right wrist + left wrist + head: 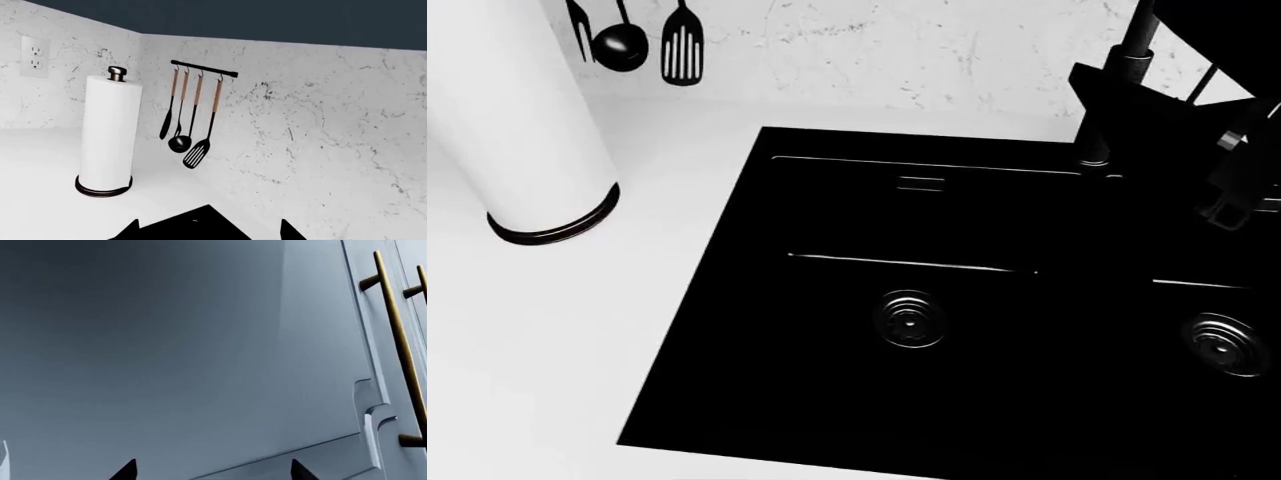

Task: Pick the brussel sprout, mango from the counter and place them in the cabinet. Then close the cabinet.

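While the head camera looks down on the white counter (547,330) and its black double-basin sink (827,330), neither the brussel sprout nor the mango shows in any view. Ahead of the left gripper (212,471) stands a grey-blue cabinet door (200,355) with brass bar handles (400,345). Facing the right gripper (208,231) are a paper towel roll (109,135) and hanging utensils (190,120) on the marbled wall. Both grippers show only fingertips set apart, holding nothing.
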{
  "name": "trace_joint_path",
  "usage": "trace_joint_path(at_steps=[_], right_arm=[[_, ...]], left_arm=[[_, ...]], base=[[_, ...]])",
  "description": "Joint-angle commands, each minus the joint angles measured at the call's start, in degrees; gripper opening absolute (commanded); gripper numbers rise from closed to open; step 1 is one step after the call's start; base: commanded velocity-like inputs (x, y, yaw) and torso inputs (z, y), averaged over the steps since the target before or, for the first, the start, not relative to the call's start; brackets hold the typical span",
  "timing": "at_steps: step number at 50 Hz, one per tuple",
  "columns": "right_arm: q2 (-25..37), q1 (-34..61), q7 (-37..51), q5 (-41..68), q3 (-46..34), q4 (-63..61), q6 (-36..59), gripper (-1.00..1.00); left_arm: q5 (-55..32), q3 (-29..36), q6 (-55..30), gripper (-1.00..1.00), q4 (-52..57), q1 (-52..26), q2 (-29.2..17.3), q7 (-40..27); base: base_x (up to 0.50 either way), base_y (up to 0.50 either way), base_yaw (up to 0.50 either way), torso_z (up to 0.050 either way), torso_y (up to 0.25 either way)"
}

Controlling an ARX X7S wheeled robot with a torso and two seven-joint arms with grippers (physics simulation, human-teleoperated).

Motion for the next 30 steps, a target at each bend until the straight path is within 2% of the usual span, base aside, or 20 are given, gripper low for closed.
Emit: trace_joint_path(at_steps=[1,30], right_arm=[[0.0,0.2,0.0,0.1,0.0,-0.3,0.2,1.00],[-0.1,-0.3,0.0,0.1,0.3,-0.7,0.2,1.00]], left_arm=[[-9.6,3.7,0.0,1.00,-1.9,0.3,3.3,0.5],[-11.8,3.6,0.6,1.00,1.7,2.3,2.1,-1.9]], base=[[0.01,0.00,-0.01,0.000,-0.012],[0.01,0.00,-0.01,0.001,-0.015]])
